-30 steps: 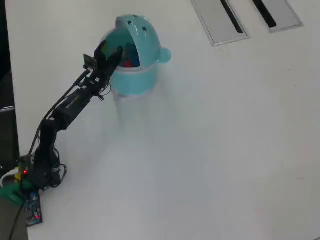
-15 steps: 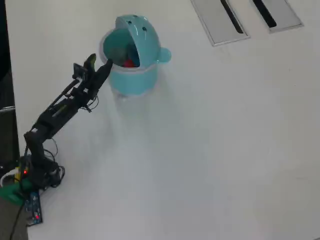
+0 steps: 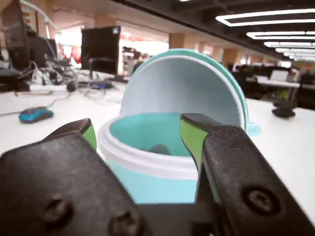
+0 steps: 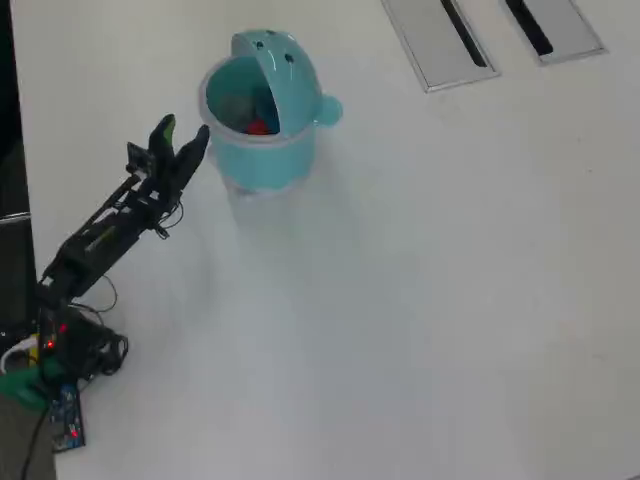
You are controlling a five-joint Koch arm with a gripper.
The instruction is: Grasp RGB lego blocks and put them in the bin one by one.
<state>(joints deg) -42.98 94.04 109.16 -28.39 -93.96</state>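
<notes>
- We are looking past our black end effector point(image 3: 138, 132) with its green-padded tips, nearest the wrist camera; its jaws are standing wide apart with nothing between them, which we take to mean it is carrying no block.
- In the overhead view the end effector point(image 4: 180, 135) is sitting just beside the rim of the light teal round plastic bin point(image 4: 262, 150), apart from it and outside the opening.
- Just beyond the tips, the bin point(image 3: 162, 172) is standing upright on the white tabletop point(image 4: 420, 300), its flip lid point(image 3: 187, 83) raised, so the mouth is facing us and open to a drop from above.
- Inside the bin we are seeing a small red lego block point(image 4: 257, 127) from overhead, with a bluish shape next to it that may be another block; we cannot tell. The wrist view shows only a dim lump on the bin floor.
- No loose block is showing on the tabletop, so we are judging the sorting to be at or near its end.
- Farther off, two grey flat slotted panels point(image 4: 440, 40) are lying well apart from the bin.
- We are finding no readable writing or brand marks anywhere.
</notes>
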